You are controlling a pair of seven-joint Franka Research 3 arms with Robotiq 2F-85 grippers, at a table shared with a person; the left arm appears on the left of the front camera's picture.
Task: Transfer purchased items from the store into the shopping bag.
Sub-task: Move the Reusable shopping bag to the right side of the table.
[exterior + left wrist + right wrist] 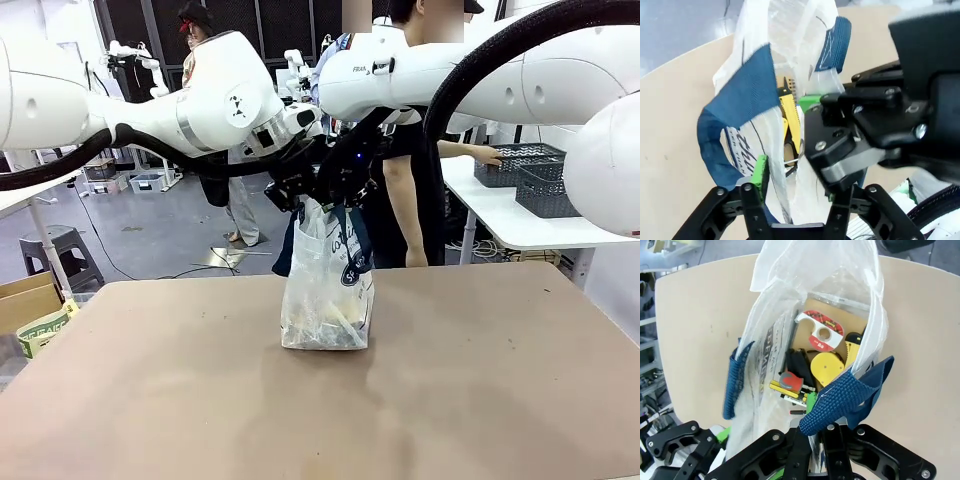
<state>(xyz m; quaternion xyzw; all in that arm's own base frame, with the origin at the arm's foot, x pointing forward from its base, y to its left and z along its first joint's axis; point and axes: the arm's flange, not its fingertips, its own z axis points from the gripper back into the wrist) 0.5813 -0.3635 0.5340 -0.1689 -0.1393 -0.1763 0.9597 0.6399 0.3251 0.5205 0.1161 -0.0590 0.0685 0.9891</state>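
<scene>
Front view: brown table (480, 400), with a translucent whitish plastic shopping bag (327, 300) upright mid-frame. Both arms meet just above its mouth.
Around: person in a black top (405, 190) is behind the bag at the far edge. One hand (487, 156) reaches toward two dark grey lattice plastic baskets (545, 190) on a white side table (500, 215), upper right. Grey stool (60, 250) and cardboard box (22, 300) at left edge.
In the way: in the left wrist view the right gripper (816, 104) and its black body sit right of centre. They cross in front of the bag mouth and cover one left finger's tip.
Left gripper (797, 182): jaws partly apart, bag film hanging between them. The second navy handle (740, 95) loops past the green pad (760, 172). No clamp visible; cannot tell if the pad touches.
Right gripper, own wrist view (816, 440): jaws closed, pinching the navy blue strap handle (845, 392) at lower centre.
Purchased items: lying in the bag's bottom.
- flat brown kraft-paper packet (840, 315)
- white-and-red tape dispenser (819, 330)
- yellow round piece (827, 367)
- small black pieces
</scene>
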